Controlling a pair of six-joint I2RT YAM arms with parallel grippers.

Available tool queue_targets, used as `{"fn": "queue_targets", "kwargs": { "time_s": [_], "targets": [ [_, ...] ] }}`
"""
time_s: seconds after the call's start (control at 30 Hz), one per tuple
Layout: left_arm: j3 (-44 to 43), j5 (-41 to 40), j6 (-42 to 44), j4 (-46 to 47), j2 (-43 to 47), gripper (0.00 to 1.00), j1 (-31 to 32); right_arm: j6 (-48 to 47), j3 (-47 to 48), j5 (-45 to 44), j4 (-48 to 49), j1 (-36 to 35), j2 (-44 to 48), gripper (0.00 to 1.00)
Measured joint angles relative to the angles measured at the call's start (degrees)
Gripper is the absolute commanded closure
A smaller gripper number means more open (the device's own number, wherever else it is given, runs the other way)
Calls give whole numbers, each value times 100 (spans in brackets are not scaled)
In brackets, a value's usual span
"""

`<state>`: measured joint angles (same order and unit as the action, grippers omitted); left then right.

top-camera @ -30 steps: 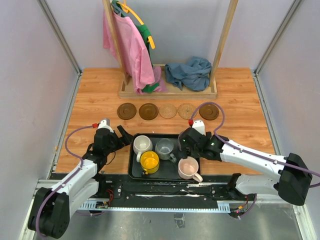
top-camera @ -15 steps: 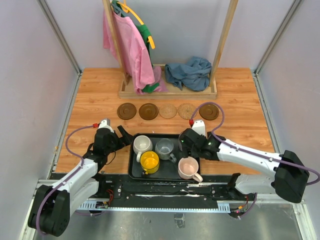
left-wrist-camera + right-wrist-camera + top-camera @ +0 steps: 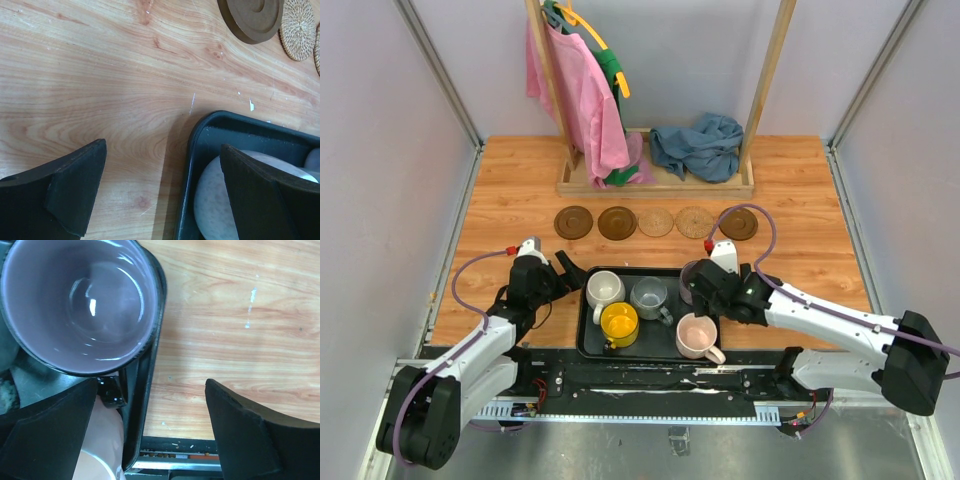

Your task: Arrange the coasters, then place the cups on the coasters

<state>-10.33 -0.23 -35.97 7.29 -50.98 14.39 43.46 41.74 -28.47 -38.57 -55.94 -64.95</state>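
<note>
Pale-walled enclosure; wood-grain desk (image 3: pixel 520 200), with a wooden rack (image 3: pixel 660 185) at the far edge carrying a pink garment (image 3: pixel 582 100) and a crumpled blue cloth (image 3: pixel 698 148). The left gripper (image 3: pixel 566 268) sits low just beside the left edge of the black tray (image 3: pixel 583 340), jaws wide apart with nothing between them — the wrist view shows one finger over bare wood, the other over the tray's corner. Five coasters (image 3: pixel 656 222) lie in a row across the middle of the desk: two dark, two tan, one dark. The tray stands at the near edge and holds the white cup (image 3: pixel 604 289), yellow cup (image 3: pixel 619 323), grey cup (image 3: pixel 648 296), pink cup (image 3: pixel 696 335) and purple cup (image 3: pixel 80 305). The right gripper (image 3: pixel 696 288) straddles the tray's right rim, jaws spread and empty — the purple cup is just ahead of its fingers.
</note>
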Motion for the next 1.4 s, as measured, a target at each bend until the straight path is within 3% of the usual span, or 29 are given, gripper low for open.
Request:
{"fn": "queue_targets", "kwargs": {
  "time_s": [0.23,1.13,1.4],
  "targets": [
    [0,-4,0,37,-28,1,0,-485,2,435,656,2,-319,29],
    [0,-15,107,57,-61,1,0,-426,-68,664,1366,20,-874,51],
    [0,-52,109,57,-61,1,0,-345,-81,688,1403,22,-901,81]
  ]
}}
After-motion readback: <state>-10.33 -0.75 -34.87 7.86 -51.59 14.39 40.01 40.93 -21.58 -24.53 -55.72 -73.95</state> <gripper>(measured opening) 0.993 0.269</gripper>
